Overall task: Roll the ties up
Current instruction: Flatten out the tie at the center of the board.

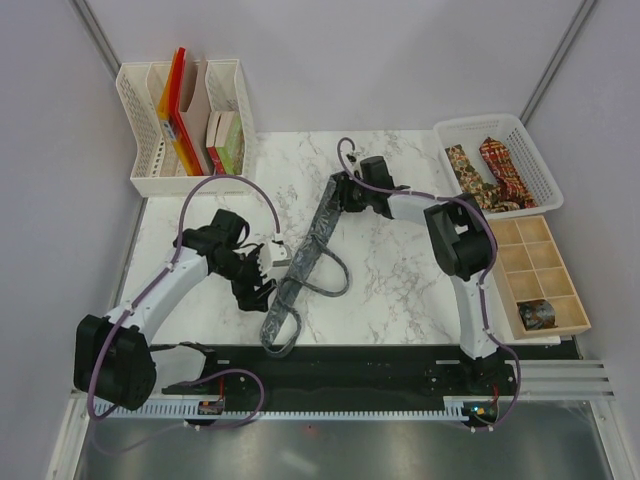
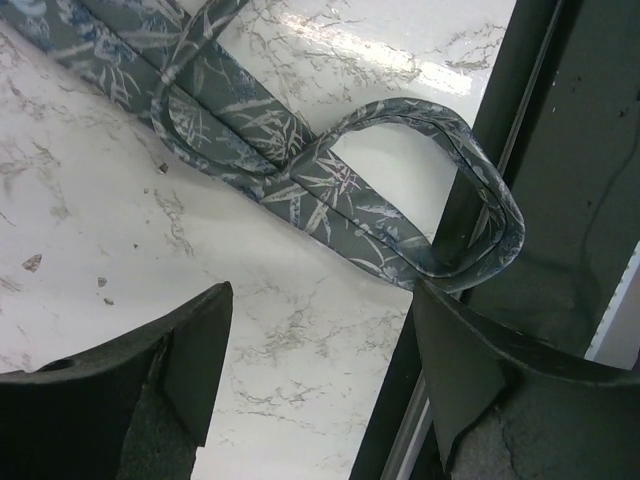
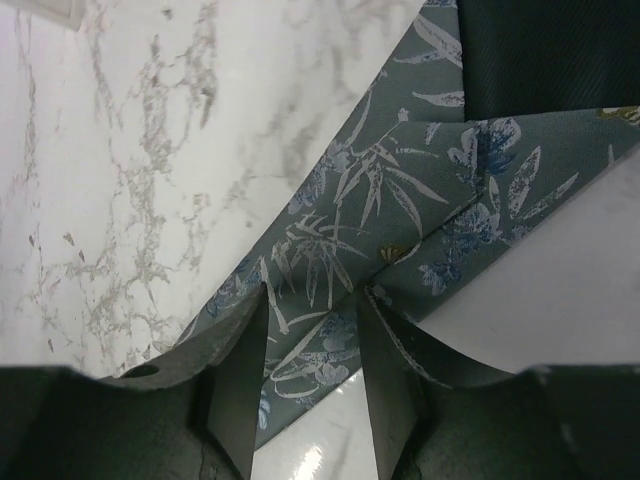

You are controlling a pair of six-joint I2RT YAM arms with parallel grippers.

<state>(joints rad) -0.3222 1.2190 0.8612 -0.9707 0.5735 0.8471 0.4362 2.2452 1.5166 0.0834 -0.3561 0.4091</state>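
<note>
A dark grey-green tie [image 1: 305, 262] with a pale leaf print lies diagonally across the marble table, looped at its near end [image 2: 440, 190], which overlaps the black front strip. My left gripper [image 1: 262, 282] is open and empty just left of the tie's lower part; in its wrist view [image 2: 320, 345] only marble lies between the jaws. My right gripper [image 1: 335, 195] is at the tie's far, wide end; its jaws [image 3: 312, 350] stand partly apart over the flat fabric [image 3: 330, 250], tips touching it. A brown-gold tie [image 1: 462, 166] and a red tie [image 1: 505, 168] lie in the white basket [image 1: 541, 190].
A white rack [image 1: 140, 150] with coloured folders stands at the back left. A wooden compartment box [image 1: 520, 240] at the right holds one dark rolled item [image 1: 537, 314]. A black strip [image 1: 380, 360] runs along the table's near edge.
</note>
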